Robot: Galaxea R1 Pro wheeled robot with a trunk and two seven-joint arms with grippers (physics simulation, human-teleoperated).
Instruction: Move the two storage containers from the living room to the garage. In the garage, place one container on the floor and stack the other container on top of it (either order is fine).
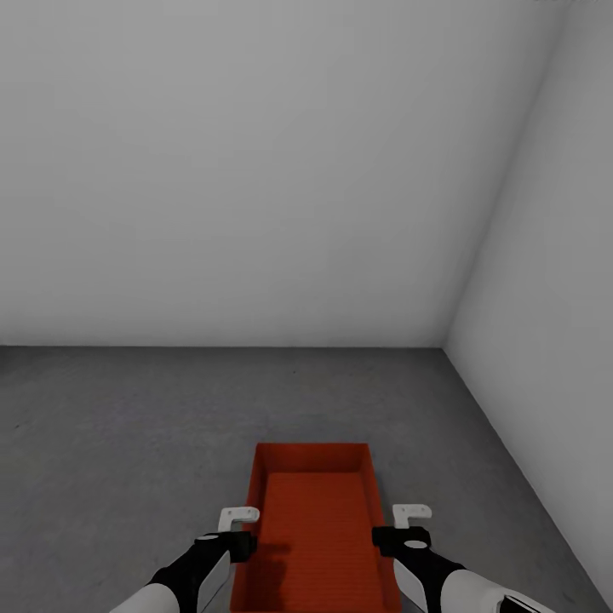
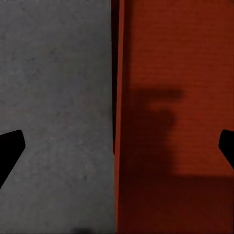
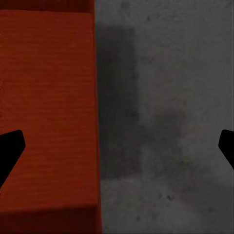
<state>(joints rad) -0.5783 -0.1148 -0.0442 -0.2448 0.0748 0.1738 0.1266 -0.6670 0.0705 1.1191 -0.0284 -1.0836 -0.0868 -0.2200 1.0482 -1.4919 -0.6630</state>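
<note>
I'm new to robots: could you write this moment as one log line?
place: garage corner | red container on dark grey floor | left gripper open, straddling left wall | right gripper open, straddling right wall | stack: not seen

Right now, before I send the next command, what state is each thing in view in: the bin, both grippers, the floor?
Red-orange rectangular open-topped storage container: upright, empty, on the dark grey concrete-like floor, near the corner of the plain grey-white walls.
Left gripper: open, straddling the container's left wall, not clamped.
Right gripper: open, straddling the container's right wall, not clamped.
Stacking: no second container on this one.
</note>
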